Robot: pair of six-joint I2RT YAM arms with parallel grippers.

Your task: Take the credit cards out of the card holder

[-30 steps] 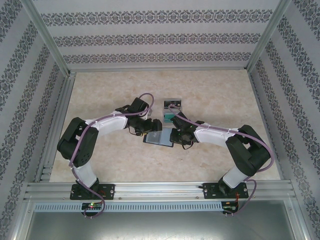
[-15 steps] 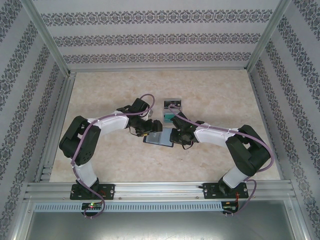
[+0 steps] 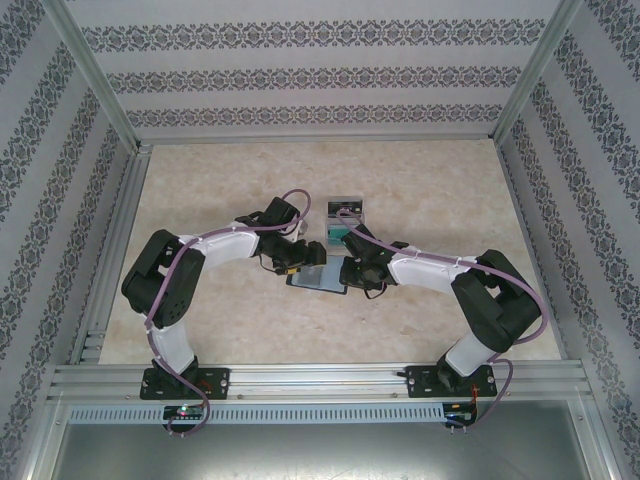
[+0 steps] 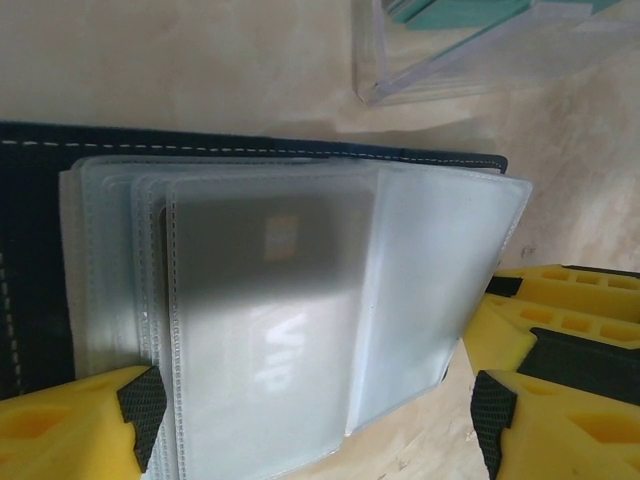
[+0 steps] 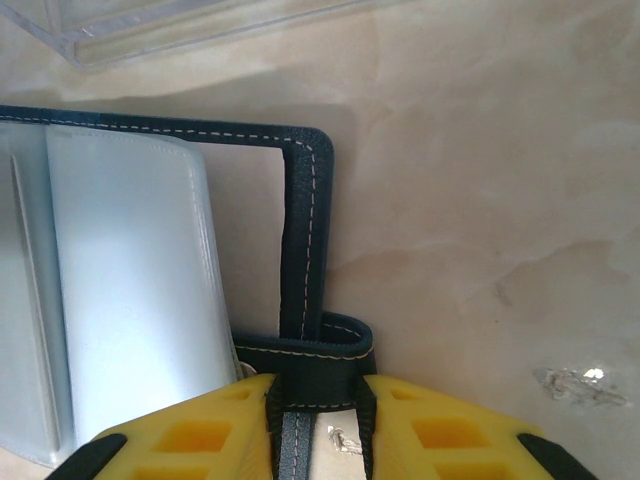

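The table (image 3: 220,200) has it all near its middle, where both arms meet over the open wallet (image 3: 318,277). The right gripper (image 5: 318,400) is clamped on the wallet's dark stitched edge by the tab (image 5: 340,350), prob. to pin it flat so it won't slide when sthg is pulled. The left gripper (image 4: 315,415) has jaws wide apart, straddling the clear sleeves (image 4: 420,300), ready to pinch. A pale card (image 4: 265,250) sits inside the front sleeve, i.e. not out yet. Just beyond, a clear tray (image 4: 450,75) holds a teal card (image 4: 460,12), likely the drop spot
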